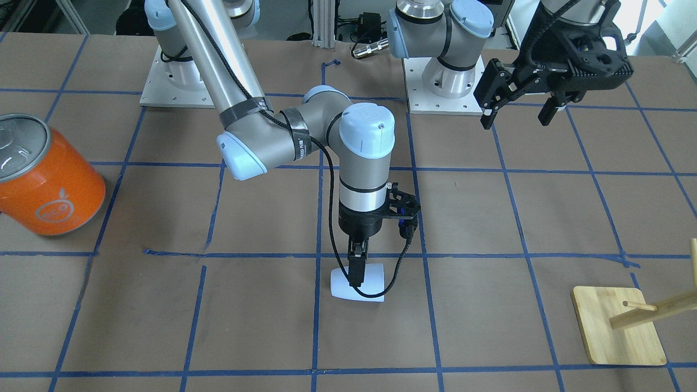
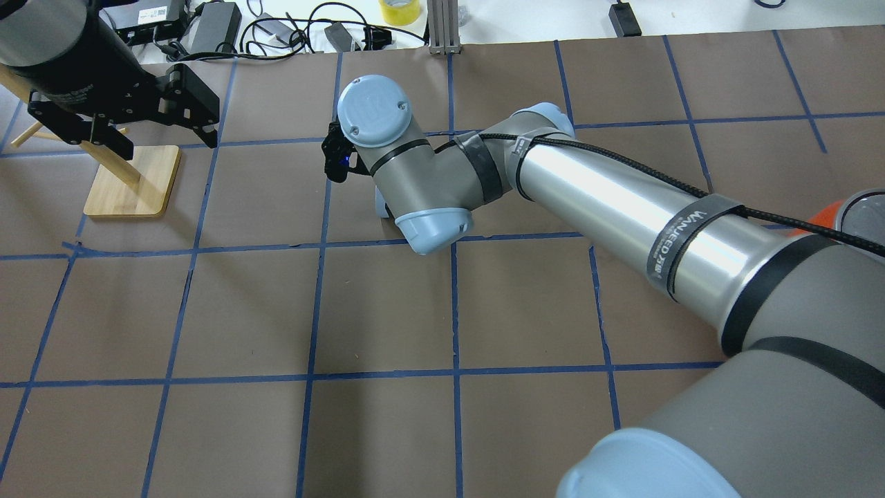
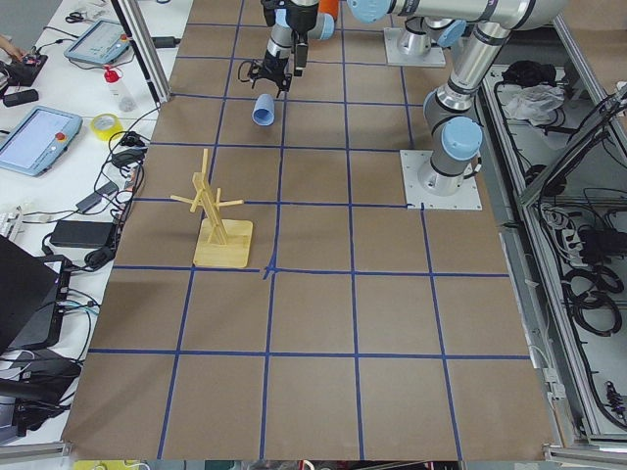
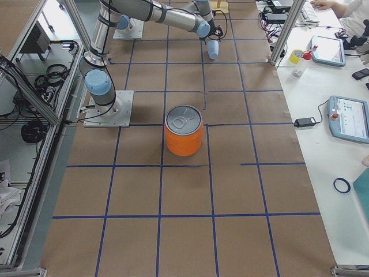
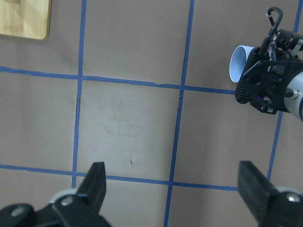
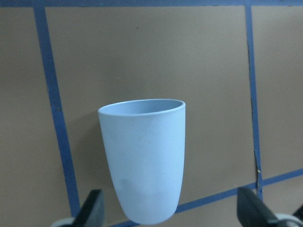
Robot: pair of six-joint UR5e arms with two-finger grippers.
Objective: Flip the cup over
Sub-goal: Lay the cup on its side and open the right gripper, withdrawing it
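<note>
The cup [image 6: 142, 161], a small pale blue handleless tumbler, lies on its side near the middle of the brown paper-covered tabletop [image 1: 490, 228]. Its open mouth faces the robot's left. The right claw [image 1: 356, 271] points down at a slight tilt directly over it. In the right wrist view the claw's two fingers [image 6: 92, 208] are spread wide, one on each side of the cup's body, and neither appears to touch it, so this claw grips nothing.

The step in hand looks like the approach to a grasp. The next move would call for closing on the cup's sides, lifting, and turning the wrist so the cup can be stood on one end.

The left claw [image 5: 173, 179] hangs raised and spread wide, holding nothing, well off to the robot's left. A large orange can [image 1: 49, 179] and a wooden peg stand [image 1: 618, 326] sit well apart on opposite sides. Bare paper surrounds the cup, leaving room to rotate it.
</note>
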